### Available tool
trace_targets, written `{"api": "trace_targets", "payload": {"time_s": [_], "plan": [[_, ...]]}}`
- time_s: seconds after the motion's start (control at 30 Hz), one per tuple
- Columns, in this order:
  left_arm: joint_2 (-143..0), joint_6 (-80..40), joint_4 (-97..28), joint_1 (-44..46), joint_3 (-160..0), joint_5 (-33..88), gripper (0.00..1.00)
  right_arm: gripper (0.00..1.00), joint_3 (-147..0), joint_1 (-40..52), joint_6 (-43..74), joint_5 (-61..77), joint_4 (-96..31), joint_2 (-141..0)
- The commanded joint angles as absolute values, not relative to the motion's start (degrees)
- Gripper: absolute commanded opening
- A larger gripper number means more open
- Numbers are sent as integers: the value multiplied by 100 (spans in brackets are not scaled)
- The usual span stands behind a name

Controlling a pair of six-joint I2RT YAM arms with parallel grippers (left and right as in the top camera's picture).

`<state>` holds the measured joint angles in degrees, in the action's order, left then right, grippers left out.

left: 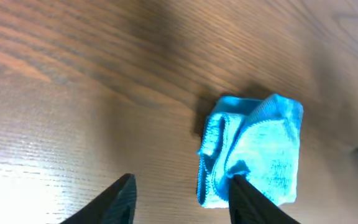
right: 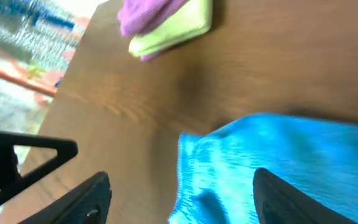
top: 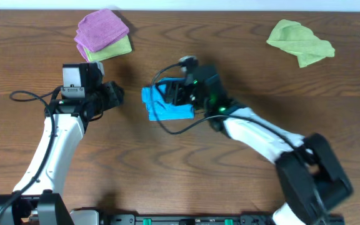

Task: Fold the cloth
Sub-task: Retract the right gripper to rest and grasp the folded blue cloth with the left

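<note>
The blue cloth (top: 165, 107) lies folded into a small bundle on the wooden table, at the middle. It also shows in the left wrist view (left: 253, 152) and the right wrist view (right: 272, 168). My right gripper (top: 172, 92) is open and hovers right over the cloth's far edge; in the right wrist view (right: 182, 196) its fingers straddle the cloth's left edge. My left gripper (top: 116, 95) is open and empty, a short way left of the cloth; its fingers (left: 182, 202) show with one tip just before the cloth.
A purple cloth (top: 100, 28) lies folded on a yellow-green one (top: 111, 49) at the back left, also in the right wrist view (right: 166, 22). A crumpled green cloth (top: 300, 40) lies at the back right.
</note>
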<state>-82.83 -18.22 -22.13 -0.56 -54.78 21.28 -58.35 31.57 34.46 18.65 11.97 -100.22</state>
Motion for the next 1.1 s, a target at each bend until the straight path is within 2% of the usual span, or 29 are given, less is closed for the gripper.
{"api": "trace_targets", "payload": {"time_s": [0.0,0.03,0.13,0.17,0.23,0.5,0.67,0.9,1.07], "plan": [[-8191,-1798,-2233,-78,-5535,2482,59,92,-5905,2932,2766,1844,611,-9470],[-8191,-1798,-2233,-80,-5535,2565,62,99,-5905,2880,2633,1841,388,-9321],[-8191,-1798,-2235,-80,-5535,2842,72,99,-5905,2711,2233,1841,-425,-8807],[-8191,-1798,-2237,-80,-5535,2941,78,99,-5905,2655,2088,1839,-753,-8624],[-8191,-1798,-2244,-80,-5535,3144,96,99,-5905,2541,1806,1820,-1437,-8298],[-8195,-1809,-2274,-71,-5533,3607,96,99,-5778,2174,692,1212,-4040,-6908],[-8195,-1892,-2447,-71,-5474,3774,96,99,-4862,1868,755,1203,-4171,-5531],[-8197,-2150,-2517,-69,-5157,4056,96,99,-3387,1610,1540,1337,-4244,-3157],[-8197,-2366,-2480,5,-4882,4167,96,99,-2762,1610,2021,1330,-4779,-1767]]}}
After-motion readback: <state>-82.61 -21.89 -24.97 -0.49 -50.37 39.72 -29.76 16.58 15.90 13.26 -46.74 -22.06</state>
